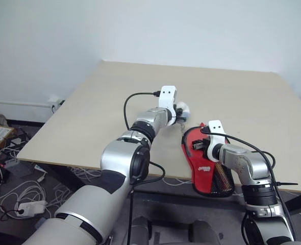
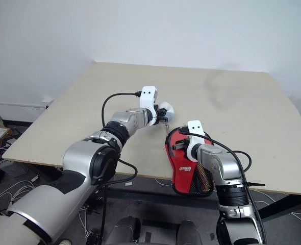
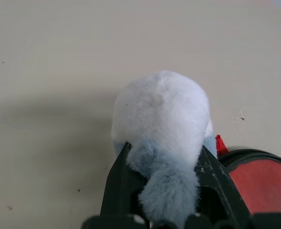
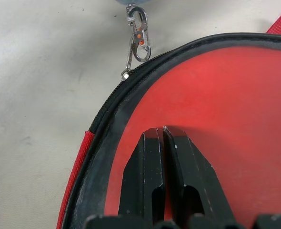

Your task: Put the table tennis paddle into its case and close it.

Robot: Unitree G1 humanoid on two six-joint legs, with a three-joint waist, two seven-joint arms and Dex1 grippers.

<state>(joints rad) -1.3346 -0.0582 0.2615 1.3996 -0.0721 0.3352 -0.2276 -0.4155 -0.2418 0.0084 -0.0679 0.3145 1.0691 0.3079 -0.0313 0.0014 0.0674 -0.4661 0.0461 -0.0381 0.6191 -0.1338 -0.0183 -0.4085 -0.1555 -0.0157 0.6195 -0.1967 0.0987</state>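
Where beige table (image 1: 89,107) meets white wall (image 1: 140,30), cables (image 1: 23,196) on floor

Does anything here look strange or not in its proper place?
Yes. The left claw is shut on a fluffy white and grey-blue ball clipped to the case's zipper, not on anything flat. The case overhangs the table edge.

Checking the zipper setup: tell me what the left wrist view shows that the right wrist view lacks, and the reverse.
Left wrist alone: the left gripper shut on a fluffy white and grey-blue ball. Right wrist alone: the right gripper, shut, against the case's clear panel with red showing behind it, and a metal clip at the zipper. Both: the case with its black edging and the table.
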